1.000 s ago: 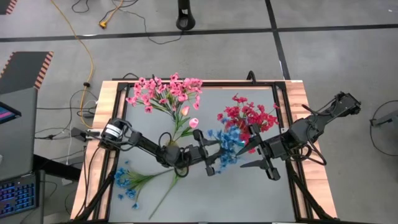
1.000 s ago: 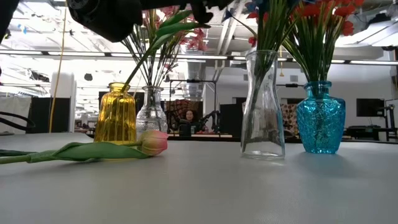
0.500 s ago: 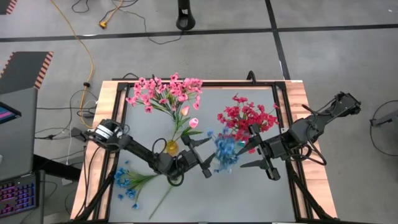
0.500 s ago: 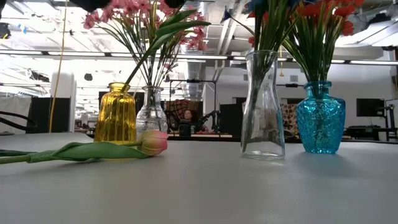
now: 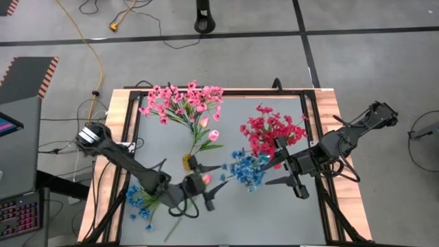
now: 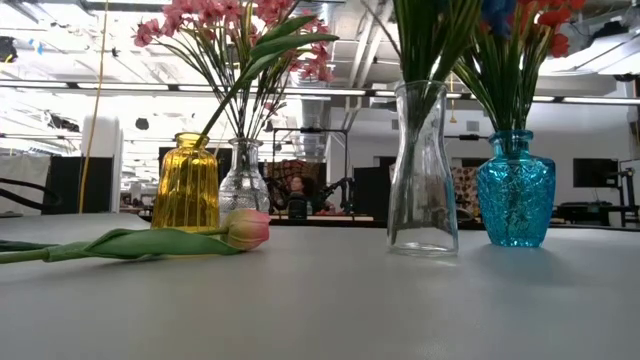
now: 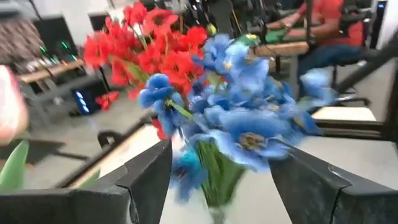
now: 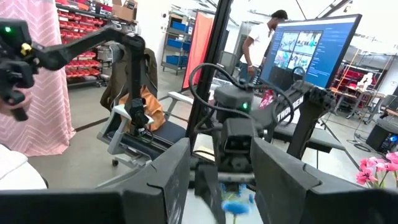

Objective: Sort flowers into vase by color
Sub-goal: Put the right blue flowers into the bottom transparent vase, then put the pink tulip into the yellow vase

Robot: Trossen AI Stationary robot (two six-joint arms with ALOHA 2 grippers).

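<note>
- My left gripper point(image 5: 211, 186) hangs over the grey bench point(image 5: 288, 213) toward 6 o'clock from the middle, its fingers point(image 7: 149, 177) spread wide with nothing between them.
- Just ahead of it, toward 3 o'clock, the bunch of blue artificial flowers point(image 5: 245, 169) stands in the tall clear glass vase point(image 6: 423, 168); I see the blossoms point(image 7: 242, 118) close in front of the open fingers.
- The deep red-pink flowers point(image 5: 271, 130) fill the turquoise cut-glass vase point(image 6: 515, 189), just at 1 o'clock from the blue bunch.
- The light pink flowers point(image 5: 182, 101) sit at 11 o'clock.
- A loose blue sprig point(image 5: 142, 200) lies flat at 8 o'clock.
- A pink tulip with green leaves point(image 6: 190, 237) lies before the yellow glass vase point(image 6: 186, 184).
- My right gripper point(image 5: 293, 175) waits at 3 o'clock, fingers point(image 8: 283, 180) partly apart, holding nothing.
</note>
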